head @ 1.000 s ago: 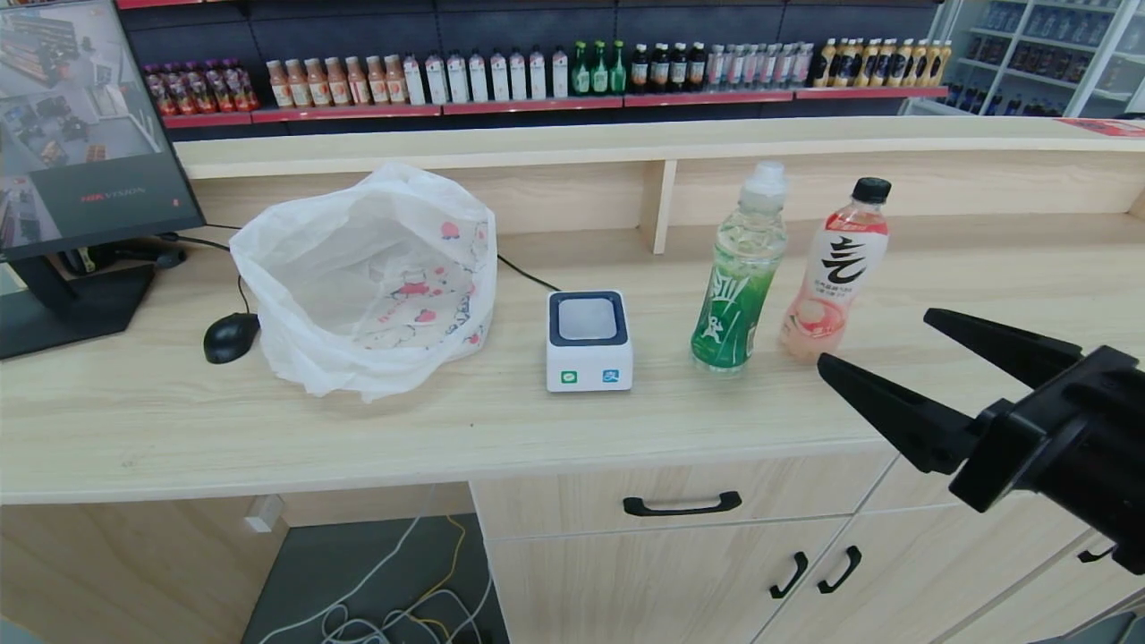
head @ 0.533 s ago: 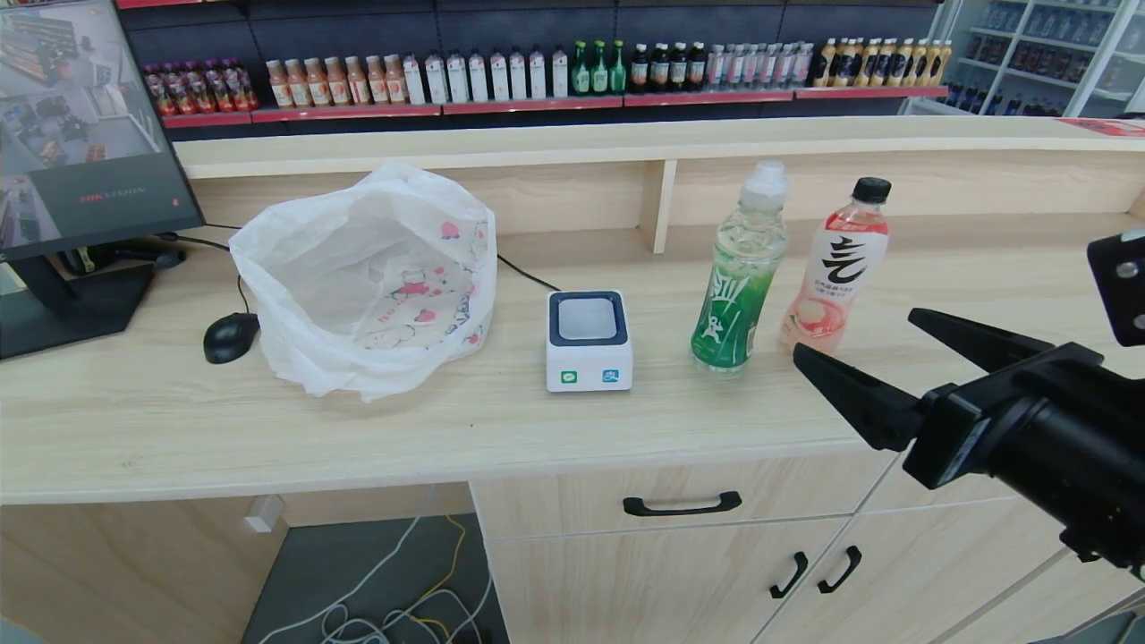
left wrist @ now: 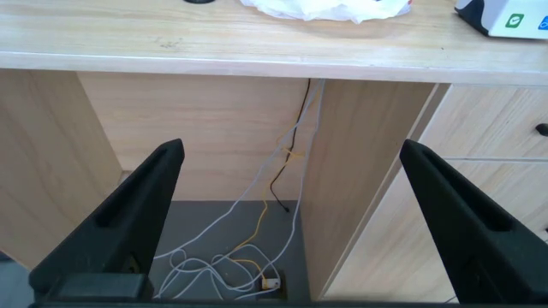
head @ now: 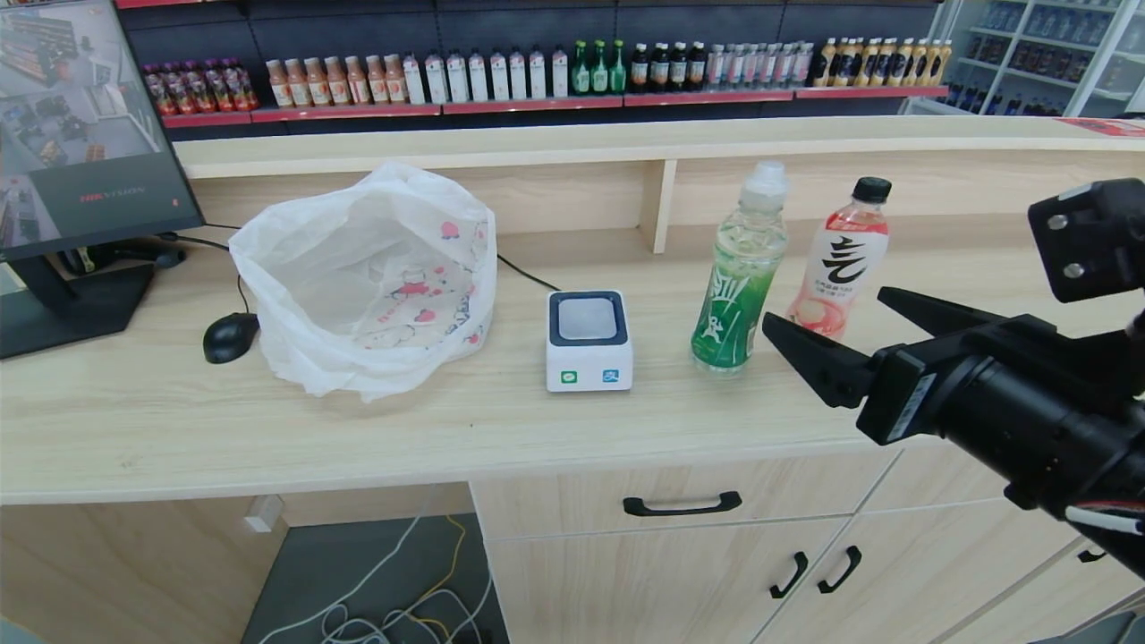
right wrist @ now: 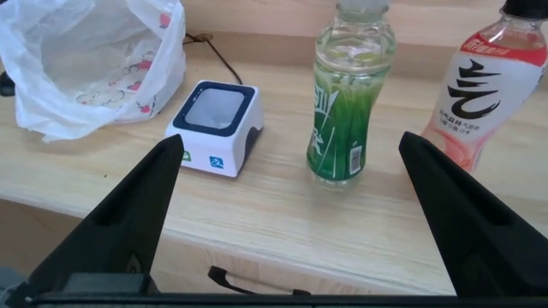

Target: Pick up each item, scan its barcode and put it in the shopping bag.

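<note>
Green bottle (head: 739, 268) (right wrist: 351, 94) stands upright on the table (head: 447, 420), clear ribbed plastic with a green label wrap and a pale cap. Just beside it, toward the robot's right and not touching, stands the pink bottle (head: 836, 268) (right wrist: 479, 85), smooth, with a peach-and-white label and a black cap. Both are near the table's front edge, with bare wood between them and that edge.

On the other side of the green bottle, with a gap between, sits the scanner (head: 588, 340) (right wrist: 214, 124), a small white box with rounded corners and a dark-framed window facing up. Beyond it the bag (head: 367, 277) (right wrist: 86, 60), thin crinkled white plastic with red prints, slumps with its mouth open upward.

The right pincer (head: 823, 309) (right wrist: 291, 145) hovers above the table's front edge, short of the two bottles, its black tapered fingers spread wide and touching nothing. The left pincer (left wrist: 291, 145) hovers in front of the table's edge, also spread wide and empty, facing the open recess where loose cables (left wrist: 257, 248) lie on the floor.

The table is pale wood grain, matt, with a raised back ledge. A black mouse (head: 231, 336) lies just beside the bag, and a monitor (head: 80, 134) stands at the far left. Drawers (head: 680, 505) with black handles sit under the front. Behind, a shelf (head: 537, 76) carries rows of drinks.
</note>
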Controlling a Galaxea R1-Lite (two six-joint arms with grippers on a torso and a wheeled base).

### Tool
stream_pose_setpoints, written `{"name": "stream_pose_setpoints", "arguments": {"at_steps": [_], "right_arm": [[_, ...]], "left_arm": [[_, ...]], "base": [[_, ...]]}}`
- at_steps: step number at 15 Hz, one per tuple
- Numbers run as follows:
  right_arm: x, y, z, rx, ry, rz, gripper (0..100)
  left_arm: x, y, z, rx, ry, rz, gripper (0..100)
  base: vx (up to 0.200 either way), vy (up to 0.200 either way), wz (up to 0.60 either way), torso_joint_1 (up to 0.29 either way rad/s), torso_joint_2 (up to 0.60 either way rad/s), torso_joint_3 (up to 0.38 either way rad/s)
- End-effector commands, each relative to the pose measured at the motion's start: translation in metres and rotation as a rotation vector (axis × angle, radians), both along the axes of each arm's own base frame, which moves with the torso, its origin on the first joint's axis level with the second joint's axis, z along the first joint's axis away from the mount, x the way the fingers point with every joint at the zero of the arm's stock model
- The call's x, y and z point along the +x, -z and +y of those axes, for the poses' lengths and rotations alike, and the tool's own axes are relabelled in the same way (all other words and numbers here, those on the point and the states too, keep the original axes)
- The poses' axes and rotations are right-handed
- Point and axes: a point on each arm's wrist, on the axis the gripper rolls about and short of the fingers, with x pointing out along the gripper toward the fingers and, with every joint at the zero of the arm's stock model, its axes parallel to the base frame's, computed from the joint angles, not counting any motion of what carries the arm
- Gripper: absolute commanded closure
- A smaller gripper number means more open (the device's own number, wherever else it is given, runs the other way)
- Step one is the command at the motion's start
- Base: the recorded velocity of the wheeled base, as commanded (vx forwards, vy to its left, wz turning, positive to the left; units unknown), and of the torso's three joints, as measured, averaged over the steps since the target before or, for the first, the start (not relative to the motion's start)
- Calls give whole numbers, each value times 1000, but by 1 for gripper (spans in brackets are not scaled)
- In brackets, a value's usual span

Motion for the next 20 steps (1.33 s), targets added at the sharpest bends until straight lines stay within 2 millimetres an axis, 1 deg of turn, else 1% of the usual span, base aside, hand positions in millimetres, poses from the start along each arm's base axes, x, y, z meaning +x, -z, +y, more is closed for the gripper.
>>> {"name": "stream_pose_setpoints", "arguments": {"at_steps": [1, 5, 7, 8, 12, 14, 16, 18, 20], "right_arm": [[7, 0, 6, -4, 20, 6, 0], [29, -2, 26, -7, 29, 12, 0], [31, -2, 29, -6, 29, 11, 0], [34, 3, 31, -14, 29, 24, 0], [51, 11, 29, -11, 78, 53, 0], [60, 14, 23, -13, 114, 56, 0], [74, 15, 17, 5, 154, 37, 0], [84, 21, 17, 14, 140, 26, 0], [90, 27, 18, 3, 134, 37, 0]], "left_arm": [[0, 0, 0, 0, 1, 0, 0], [0, 0, 0, 0, 1, 0, 0], [0, 0, 0, 0, -1, 0, 0], [0, 0, 0, 0, 1, 0, 0], [0, 0, 0, 0, -1, 0, 0], [0, 0, 0, 0, -1, 0, 0], [0, 0, 0, 0, -1, 0, 0], [0, 0, 0, 0, -1, 0, 0], [0, 0, 0, 0, -1, 0, 0]], "base": [[0, 0, 0, 0, 0, 0], [0, 0, 0, 0, 0, 0], [0, 0, 0, 0, 0, 0], [0, 0, 0, 0, 0, 0], [0, 0, 0, 0, 0, 0], [0, 0, 0, 0, 0, 0], [0, 0, 0, 0, 0, 0], [0, 0, 0, 0, 0, 0], [0, 0, 0, 0, 0, 0]]}}
